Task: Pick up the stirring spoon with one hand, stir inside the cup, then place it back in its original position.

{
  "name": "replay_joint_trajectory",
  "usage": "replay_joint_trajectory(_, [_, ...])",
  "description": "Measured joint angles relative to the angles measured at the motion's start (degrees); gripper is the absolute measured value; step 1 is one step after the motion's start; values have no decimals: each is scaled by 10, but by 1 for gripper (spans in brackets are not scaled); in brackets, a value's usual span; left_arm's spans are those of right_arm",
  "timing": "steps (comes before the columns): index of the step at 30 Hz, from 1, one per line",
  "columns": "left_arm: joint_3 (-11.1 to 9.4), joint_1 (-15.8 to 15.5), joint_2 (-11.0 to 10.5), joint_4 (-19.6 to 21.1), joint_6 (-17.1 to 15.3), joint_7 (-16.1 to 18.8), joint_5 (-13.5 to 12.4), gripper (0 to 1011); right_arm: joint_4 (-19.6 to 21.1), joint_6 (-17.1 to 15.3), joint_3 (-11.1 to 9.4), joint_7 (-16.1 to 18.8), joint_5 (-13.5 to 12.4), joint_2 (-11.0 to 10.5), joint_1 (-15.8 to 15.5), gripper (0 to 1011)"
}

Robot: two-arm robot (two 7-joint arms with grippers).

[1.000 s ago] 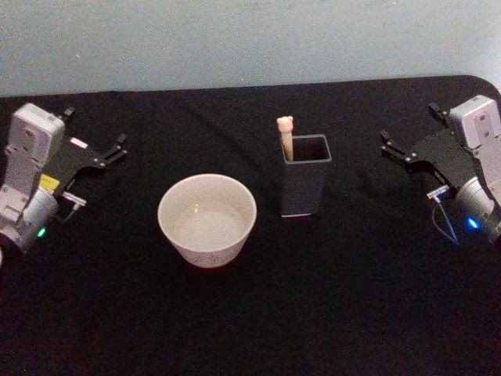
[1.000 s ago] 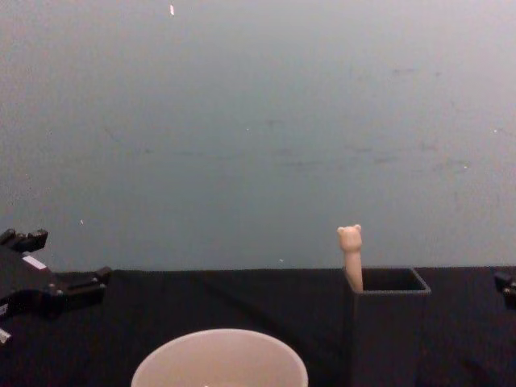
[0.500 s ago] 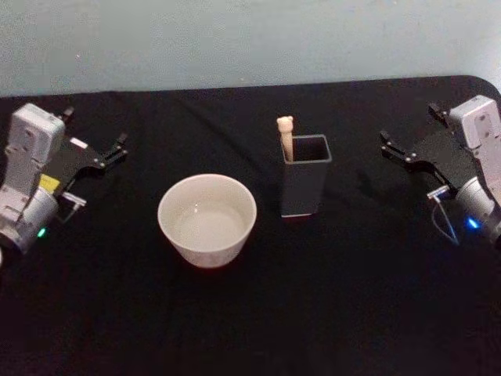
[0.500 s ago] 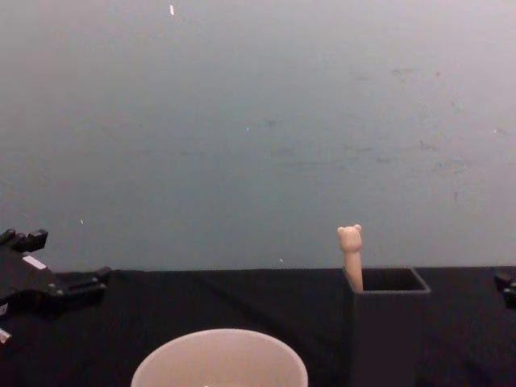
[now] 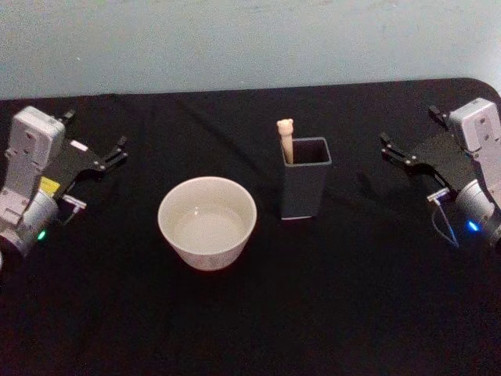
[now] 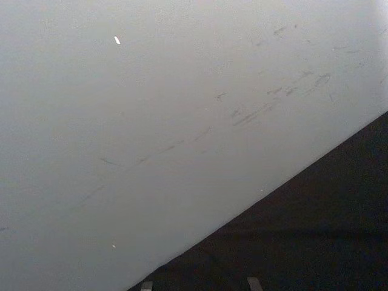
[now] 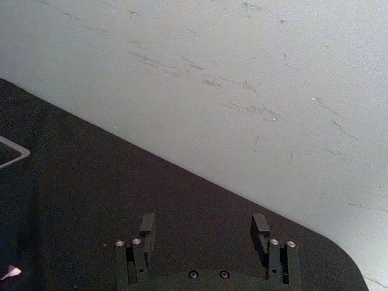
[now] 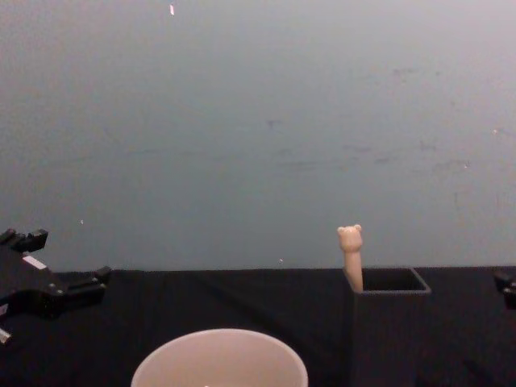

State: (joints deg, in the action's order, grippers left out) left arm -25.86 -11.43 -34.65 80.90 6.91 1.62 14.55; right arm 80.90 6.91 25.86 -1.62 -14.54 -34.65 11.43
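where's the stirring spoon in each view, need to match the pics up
Head view: stirring spoon stands in the far left corner of the holder, right of the cup.
Chest view: stirring spoon rises from the holder, lower right.
Left wrist view: left gripper, wall, black table.
Right wrist view: right gripper, wall, black table.
Shared landmark: the dark grey holder.

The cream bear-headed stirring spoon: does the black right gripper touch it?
Apart. The head view shows black table between the right gripper and the stirring spoon.
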Motion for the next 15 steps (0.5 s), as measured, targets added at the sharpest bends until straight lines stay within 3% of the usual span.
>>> replay_joint_trajectory(15, [0,0,0,0,0,0,0,1001,0,0,0,0,0,0,0,1000])
